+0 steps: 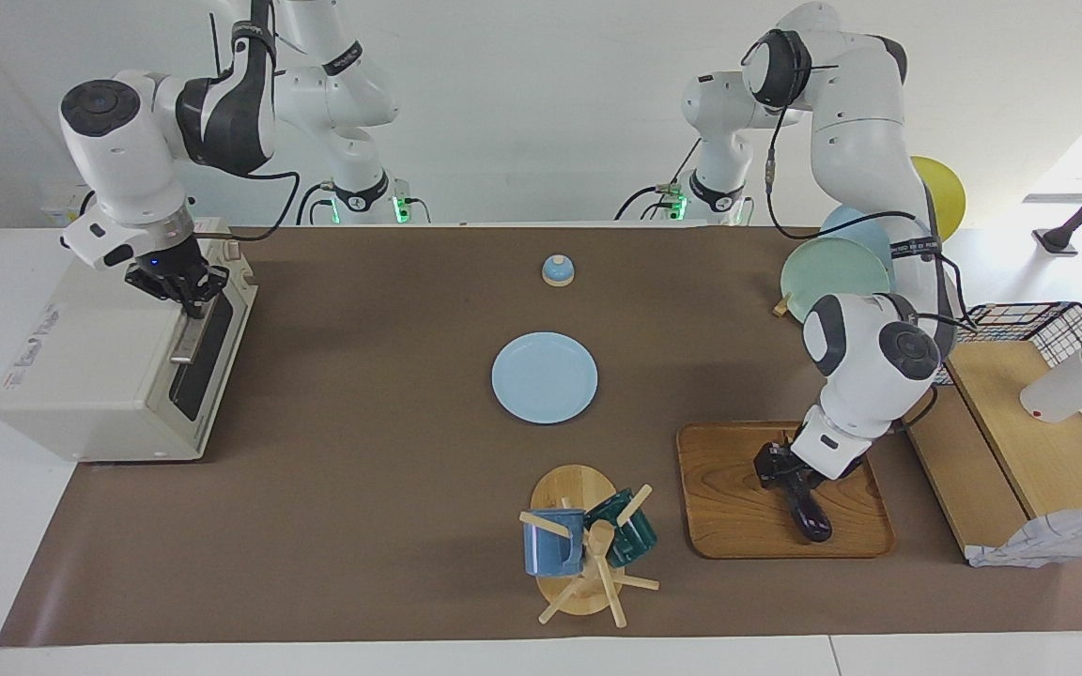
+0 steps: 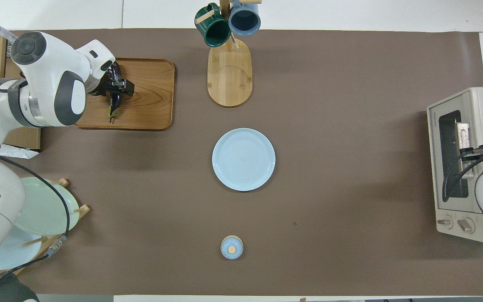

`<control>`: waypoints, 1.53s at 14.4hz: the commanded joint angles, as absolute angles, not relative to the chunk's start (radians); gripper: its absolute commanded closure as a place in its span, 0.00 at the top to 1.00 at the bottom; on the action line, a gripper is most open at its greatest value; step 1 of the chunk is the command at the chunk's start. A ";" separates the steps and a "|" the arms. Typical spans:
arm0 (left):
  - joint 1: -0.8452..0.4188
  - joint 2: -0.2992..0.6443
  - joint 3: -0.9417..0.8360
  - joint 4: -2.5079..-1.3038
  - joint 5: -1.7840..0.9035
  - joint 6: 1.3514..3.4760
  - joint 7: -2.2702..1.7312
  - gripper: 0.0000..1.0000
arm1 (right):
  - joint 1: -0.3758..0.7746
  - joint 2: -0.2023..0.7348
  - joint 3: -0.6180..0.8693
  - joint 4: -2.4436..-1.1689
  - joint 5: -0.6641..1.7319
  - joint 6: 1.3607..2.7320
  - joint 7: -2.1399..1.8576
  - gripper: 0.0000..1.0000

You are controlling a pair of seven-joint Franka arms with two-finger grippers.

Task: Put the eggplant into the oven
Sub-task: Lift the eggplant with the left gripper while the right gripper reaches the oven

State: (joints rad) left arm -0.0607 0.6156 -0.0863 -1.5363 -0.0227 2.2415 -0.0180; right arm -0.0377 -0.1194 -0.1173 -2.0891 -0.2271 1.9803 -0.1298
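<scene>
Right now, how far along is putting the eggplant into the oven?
Early. Done: nothing yet; the oven door looks closed. In hand: the left tool is down at the eggplant on the wooden tray; the right tool is at the door handle. Left: opening, carrying, placing.

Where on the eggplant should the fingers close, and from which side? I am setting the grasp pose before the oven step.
Grip the eggplant across its slim middle, coming straight down from above. It lies flat on the wooden tray, so only its top and flanks are free, and its long narrow body suits fingers set crosswise to its length. The left gripper is already down around its middle.
</scene>
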 commanded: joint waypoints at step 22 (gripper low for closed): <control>-0.540 0.185 -0.094 -1.968 -0.196 2.284 -0.508 0.00 | 0.081 0.046 -0.110 -2.279 -0.109 2.434 -0.077 0.00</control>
